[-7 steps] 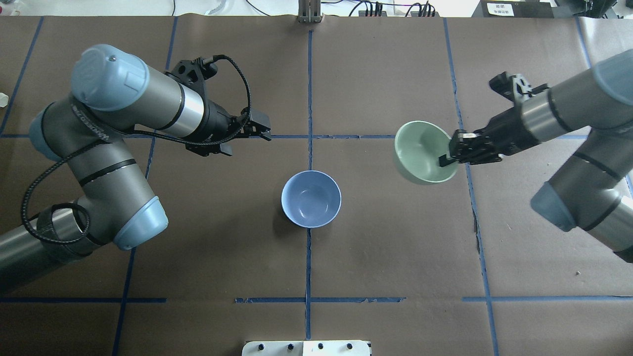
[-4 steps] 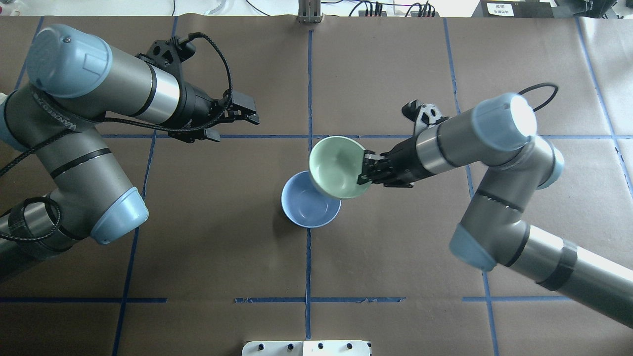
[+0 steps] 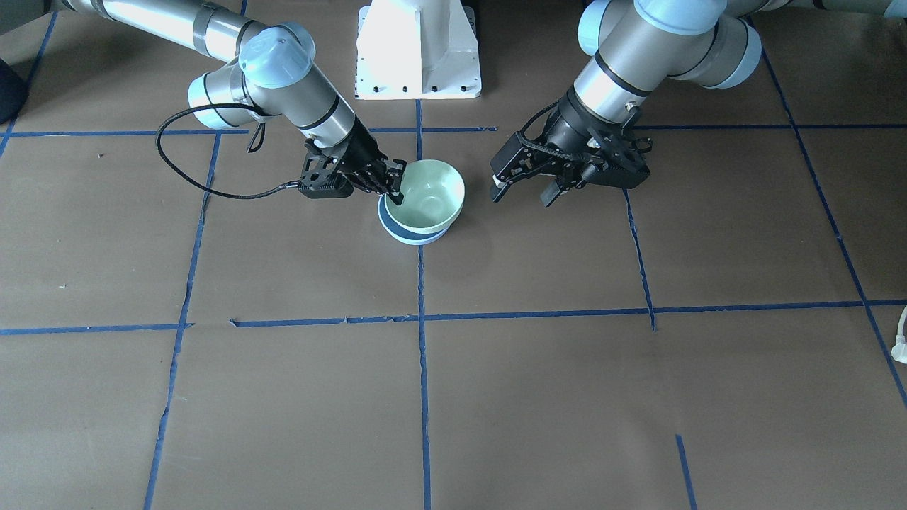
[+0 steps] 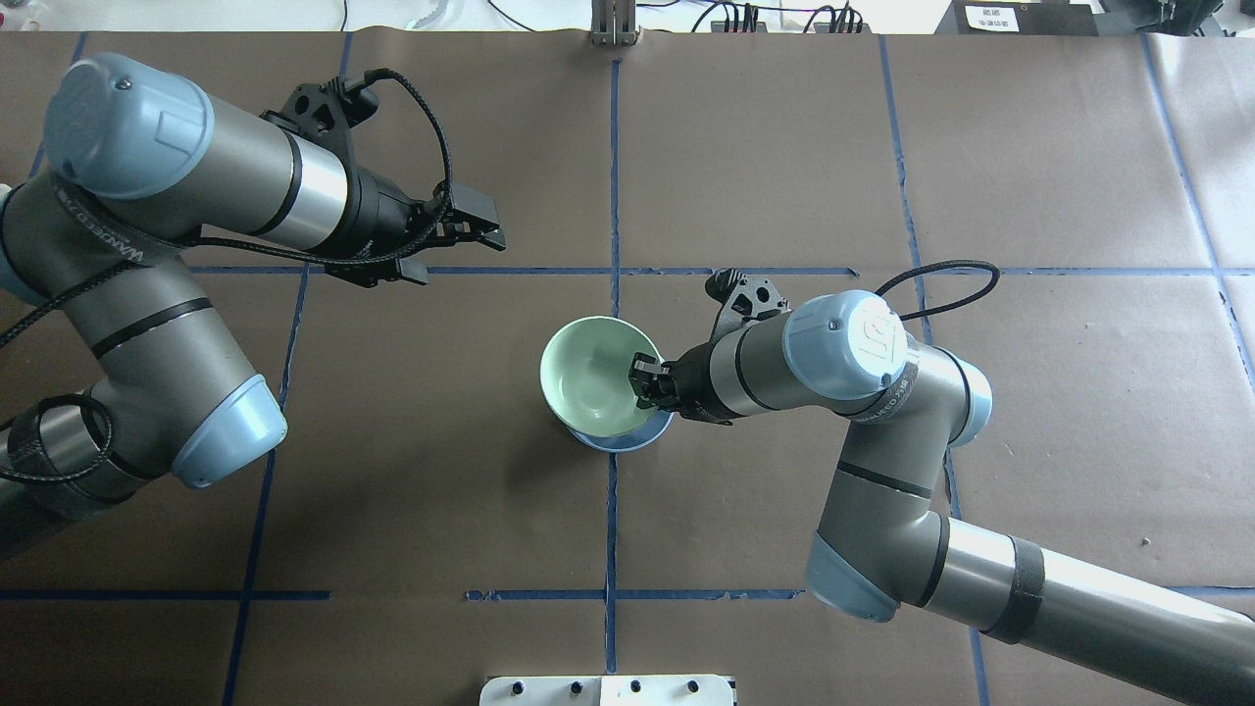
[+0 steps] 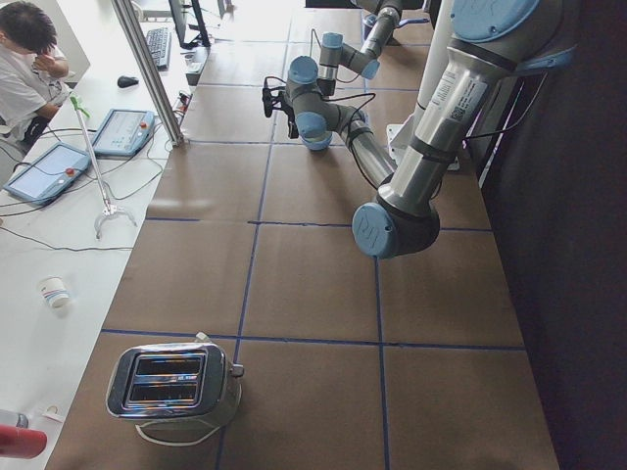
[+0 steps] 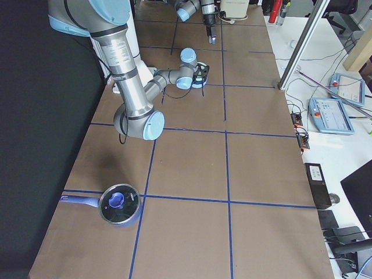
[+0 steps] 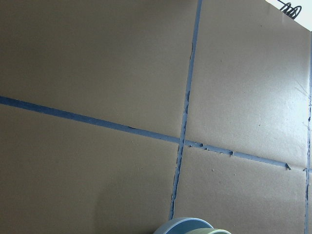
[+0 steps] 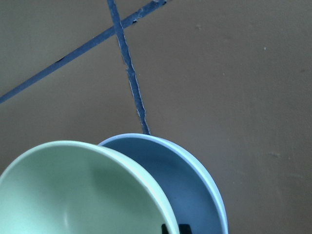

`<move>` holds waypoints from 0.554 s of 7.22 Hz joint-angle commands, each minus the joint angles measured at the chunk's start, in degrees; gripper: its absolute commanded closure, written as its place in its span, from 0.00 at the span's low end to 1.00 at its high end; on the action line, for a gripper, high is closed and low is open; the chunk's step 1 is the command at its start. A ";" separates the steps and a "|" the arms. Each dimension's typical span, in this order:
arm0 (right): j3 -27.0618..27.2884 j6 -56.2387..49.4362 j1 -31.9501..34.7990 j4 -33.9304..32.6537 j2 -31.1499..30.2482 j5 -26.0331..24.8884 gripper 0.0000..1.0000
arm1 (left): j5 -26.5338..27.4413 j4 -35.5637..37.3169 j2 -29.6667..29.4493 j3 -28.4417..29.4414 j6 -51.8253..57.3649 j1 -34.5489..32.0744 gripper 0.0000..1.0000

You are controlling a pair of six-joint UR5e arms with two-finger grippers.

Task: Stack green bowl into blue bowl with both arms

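1. Since the earlier overhead frame, we have carried the pale mint-green, round, glossy bowl (image 4: 586, 378) down and leftward from the upper-right rim of the pale periwinkle-blue, round, glossy bowl (image 4: 632, 441). It now covers most of that bowl, and only a blue crescent shows at the lower right of the pair. Our left arm has barely shifted.
2. Our right tool (image 4: 644, 378) is clamped on the green bowl's rim, on the side towards the right of the overhead frame, with one finger showing inside the bowl.
3. The green bowl is at the centre of the brown paper-covered table (image 4: 784, 147), tilted and partly inside the blue bowl. The right wrist view shows its rim offset, with blue interior exposed beside it. We cannot tell whether its base touches the blue bowl.
4. Our left tool (image 4: 485, 224) hangs in the upper left of the overhead frame, well apart from both bowls, with its fingers spread and holding nothing.
5. We judge the step in hand to be the placing: the carry is done, the seating is not.
6. The next move, as we judge it, calls for levelling the green bowl, centring it over the blue bowl and lowering it until it nests. Only then should the right tool's fingers part. Letting go while the bowl is tilted could leave it cocked on the rim or nudge the blue bowl.
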 commanded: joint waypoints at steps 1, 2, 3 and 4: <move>-0.03 0.05 0.10 -0.18 -0.02 -0.09 1.00 | 0.00 -0.06 -0.05 0.43 -0.02 0.14 0.00; 0.14 -0.04 0.28 -0.18 -0.19 -0.09 1.00 | 0.00 -0.06 -0.05 0.43 -0.02 0.14 0.00; 0.58 -0.04 0.45 -0.18 -0.63 0.17 1.00 | 0.00 -0.06 -0.05 0.51 -0.02 0.14 0.00; 0.85 -0.13 0.54 -0.09 -0.98 0.17 1.00 | 0.00 -0.06 -0.05 0.52 -0.02 0.14 0.00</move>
